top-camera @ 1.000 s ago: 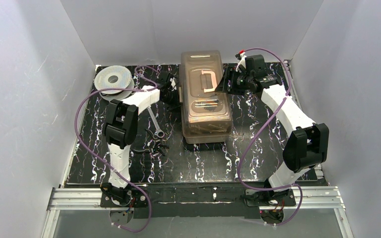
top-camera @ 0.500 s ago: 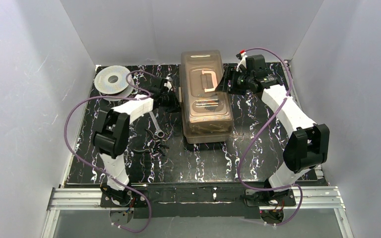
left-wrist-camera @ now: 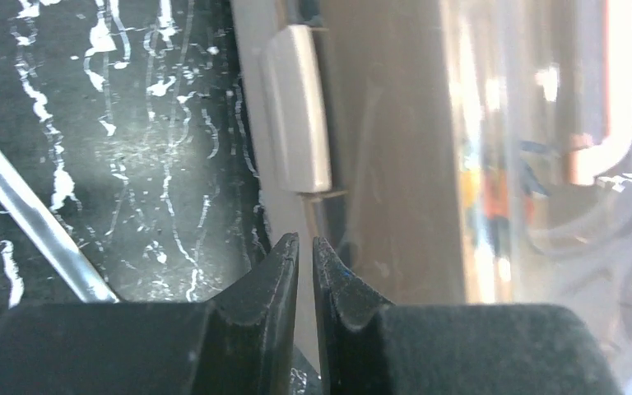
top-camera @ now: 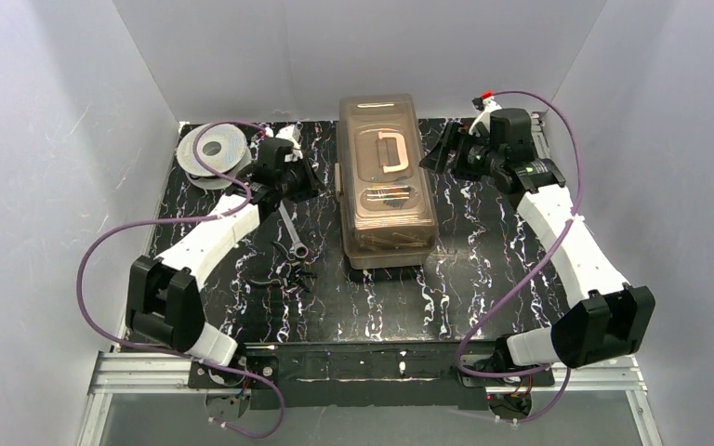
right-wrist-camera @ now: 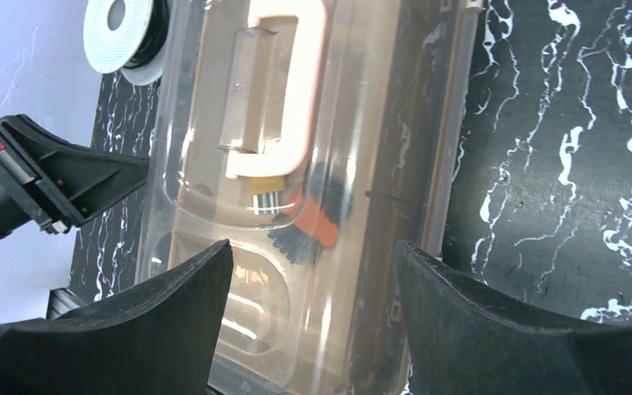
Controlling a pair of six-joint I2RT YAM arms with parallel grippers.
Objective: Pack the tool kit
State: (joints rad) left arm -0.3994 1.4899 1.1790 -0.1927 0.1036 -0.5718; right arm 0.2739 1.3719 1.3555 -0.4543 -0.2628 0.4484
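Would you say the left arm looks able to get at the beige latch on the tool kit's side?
Probably yes: the left pincer points at the side of the tool kit, just short of the latch, with nothing between them. Its fingers are nearly closed.

Bright, even light falls from overhead, shadows are soft, glare streaks the lid of the tool kit [left-wrist-camera: 477, 164], and the left wrist view is blurred.

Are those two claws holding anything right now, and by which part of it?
Nothing is held. The left gripper is almost closed on empty air beside the tool kit; the right gripper is spread wide near it, gripping nothing.
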